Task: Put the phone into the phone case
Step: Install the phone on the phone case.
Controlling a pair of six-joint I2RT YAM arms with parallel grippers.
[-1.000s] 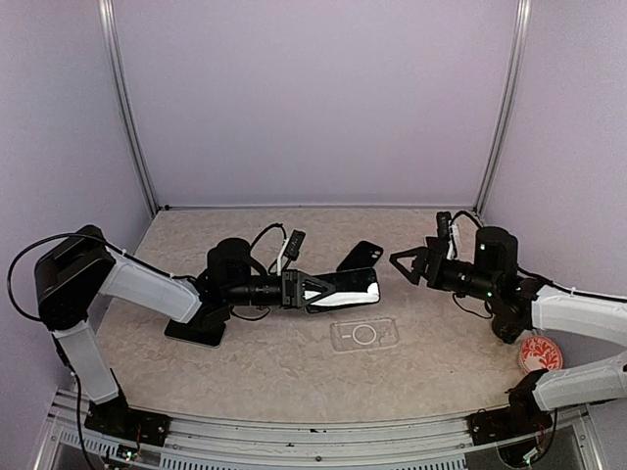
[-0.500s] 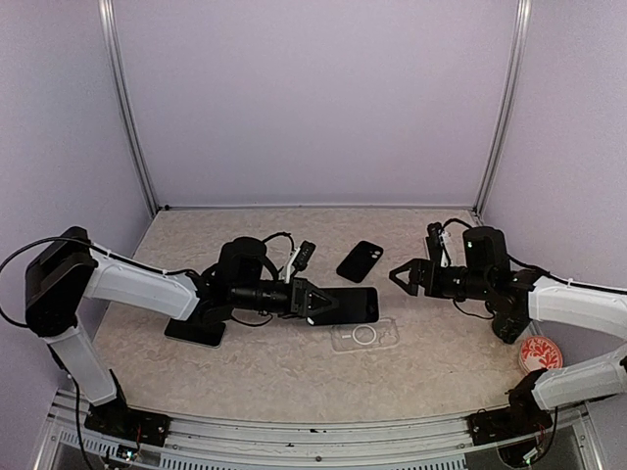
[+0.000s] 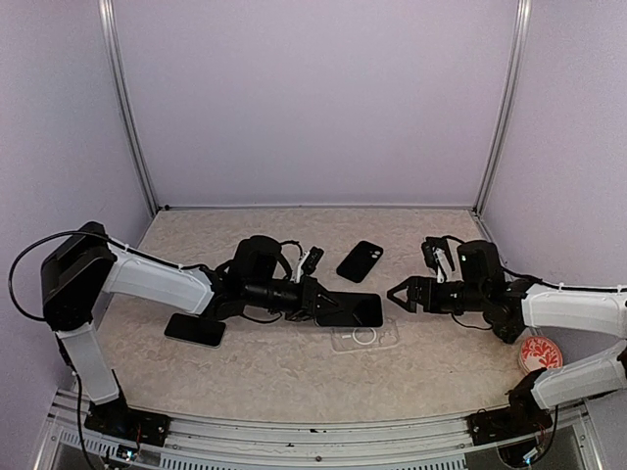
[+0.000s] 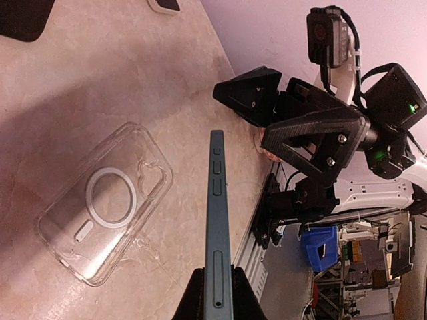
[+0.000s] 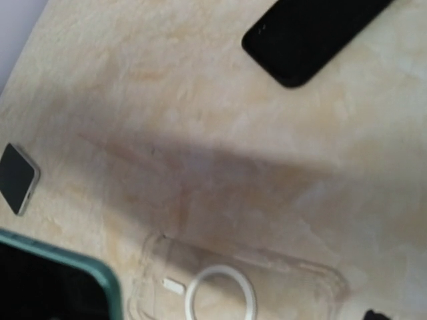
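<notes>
My left gripper (image 3: pixel 318 302) is shut on one end of the phone (image 3: pixel 350 310), a dark handset with a teal rim. It holds the phone level, well above the left end of the phone case (image 3: pixel 364 336). The left wrist view shows the phone (image 4: pixel 217 220) edge-on between my fingers (image 4: pixel 193 297), with the clear case (image 4: pixel 103 210) flat on the table to its left. My right gripper (image 3: pixel 396 294) stands open just right of the phone's free end, holding nothing. The right wrist view has the case (image 5: pixel 233 287) below and the phone's teal corner (image 5: pixel 60 280) at lower left.
A second black phone (image 3: pixel 360 260) lies behind the case, and it also shows in the right wrist view (image 5: pixel 313 33). Another phone (image 3: pixel 195 330) lies flat under the left arm. A red-and-white disc (image 3: pixel 540 352) sits at the table's right edge.
The left arm has carried the phone right and lower, over the case's left end. The right gripper has dropped towards the phone's free end, staying open.
</notes>
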